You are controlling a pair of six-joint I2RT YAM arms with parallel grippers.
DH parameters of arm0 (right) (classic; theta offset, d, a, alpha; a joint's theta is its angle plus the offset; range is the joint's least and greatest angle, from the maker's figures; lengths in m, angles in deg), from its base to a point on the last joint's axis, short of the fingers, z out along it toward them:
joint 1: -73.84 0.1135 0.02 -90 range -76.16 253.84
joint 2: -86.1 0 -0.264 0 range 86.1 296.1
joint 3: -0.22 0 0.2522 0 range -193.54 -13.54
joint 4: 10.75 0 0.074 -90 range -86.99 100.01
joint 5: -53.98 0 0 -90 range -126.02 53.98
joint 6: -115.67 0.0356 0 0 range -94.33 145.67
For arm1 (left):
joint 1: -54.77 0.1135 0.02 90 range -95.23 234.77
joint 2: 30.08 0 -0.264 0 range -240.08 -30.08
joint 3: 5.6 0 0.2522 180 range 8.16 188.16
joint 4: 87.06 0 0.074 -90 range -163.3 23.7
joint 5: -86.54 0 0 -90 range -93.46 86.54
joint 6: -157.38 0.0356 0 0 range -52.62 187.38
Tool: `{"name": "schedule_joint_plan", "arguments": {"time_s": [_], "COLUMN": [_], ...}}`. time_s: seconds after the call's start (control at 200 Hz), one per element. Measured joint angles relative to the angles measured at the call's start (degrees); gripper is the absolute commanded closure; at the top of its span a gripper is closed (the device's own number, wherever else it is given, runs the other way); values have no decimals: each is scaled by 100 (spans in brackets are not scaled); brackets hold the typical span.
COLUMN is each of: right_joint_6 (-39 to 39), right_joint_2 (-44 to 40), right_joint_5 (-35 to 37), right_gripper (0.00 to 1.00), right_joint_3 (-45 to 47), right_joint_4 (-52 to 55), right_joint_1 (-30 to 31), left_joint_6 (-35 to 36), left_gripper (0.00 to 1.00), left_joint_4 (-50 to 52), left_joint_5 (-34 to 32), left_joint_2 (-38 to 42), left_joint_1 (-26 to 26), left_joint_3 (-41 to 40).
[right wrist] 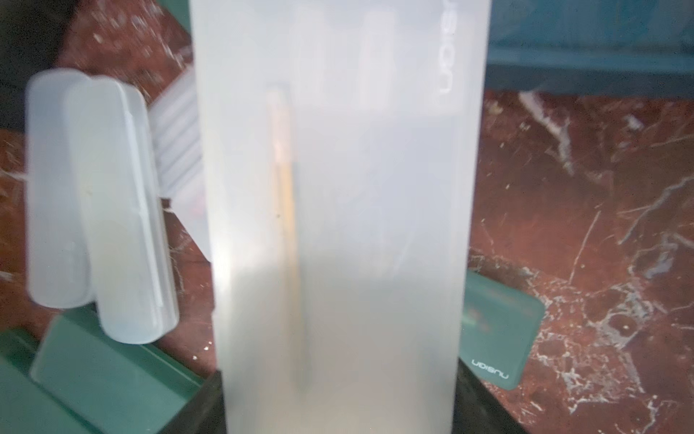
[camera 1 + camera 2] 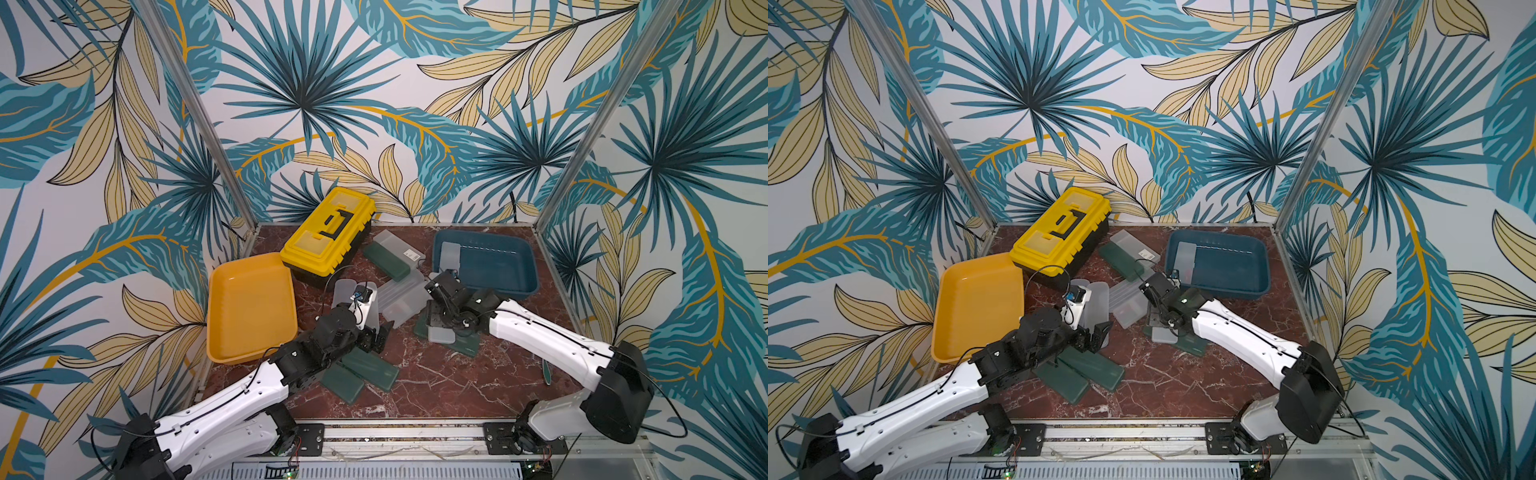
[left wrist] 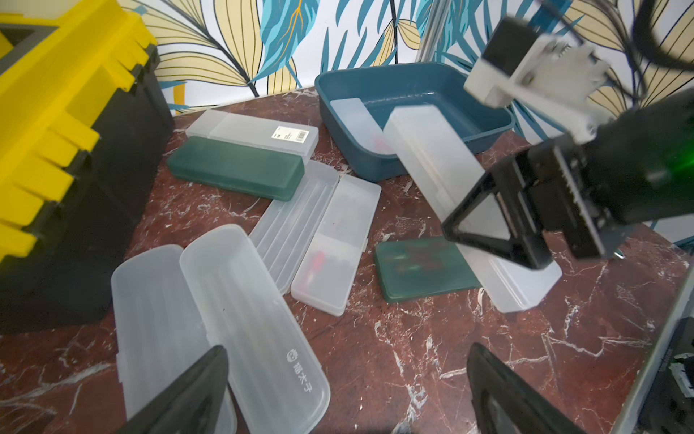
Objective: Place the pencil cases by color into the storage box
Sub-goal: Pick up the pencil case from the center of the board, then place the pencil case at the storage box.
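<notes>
My right gripper (image 1: 340,406) is shut on a frosted white pencil case (image 3: 432,150), which it holds tilted. The case's low end is over a dark green pencil case (image 3: 413,266) and its high end leans toward the blue storage box (image 2: 519,266). Another frosted case (image 2: 450,255) lies inside that box. My left gripper (image 3: 345,394) stands open above the marble, beside two rounded frosted cases (image 3: 255,323). Several dark green cases (image 2: 365,370) lie under the left arm. One more green case (image 2: 386,259) lies at the back.
A yellow storage box (image 2: 249,307) sits at the left with nothing in it. A closed yellow-and-black toolbox (image 2: 328,232) stands behind it. More frosted cases (image 3: 330,240) lie in the middle of the table (image 2: 436,386). Patterned walls and metal posts close in the sides.
</notes>
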Motion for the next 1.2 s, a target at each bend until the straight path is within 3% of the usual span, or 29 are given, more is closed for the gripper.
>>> {"name": "schedule_joint_plan", "arguments": {"time_s": [0.25, 0.406, 0.706, 0.986, 1.197], "right_joint_6": [-588, -927, -1456, -2085, -2406], "right_joint_2": [-31, 527, 2048, 3759, 4190], "right_joint_5": [-116, -407, -1086, -1272, -1274], "right_gripper": [37, 36, 36, 34, 34], "right_joint_3": [-990, -1631, -2546, -3945, -4306], "right_joint_4": [90, 4, -348, -262, -118], "right_joint_1": [-1228, -1998, -3344, -3683, -3694], "left_joint_6": [614, 1058, 1622, 2120, 2365], "left_gripper": [1, 1, 1, 1, 0], "left_joint_4": [-52, -133, -363, -476, -466], "left_joint_5": [264, 616, 1908, 2796, 3401], "left_joint_2": [-1032, -1871, -3491, -4457, -4771], "left_joint_1": [-7, 50, 564, 710, 835], "left_joint_3": [1145, 1803, 3042, 3716, 3862]}}
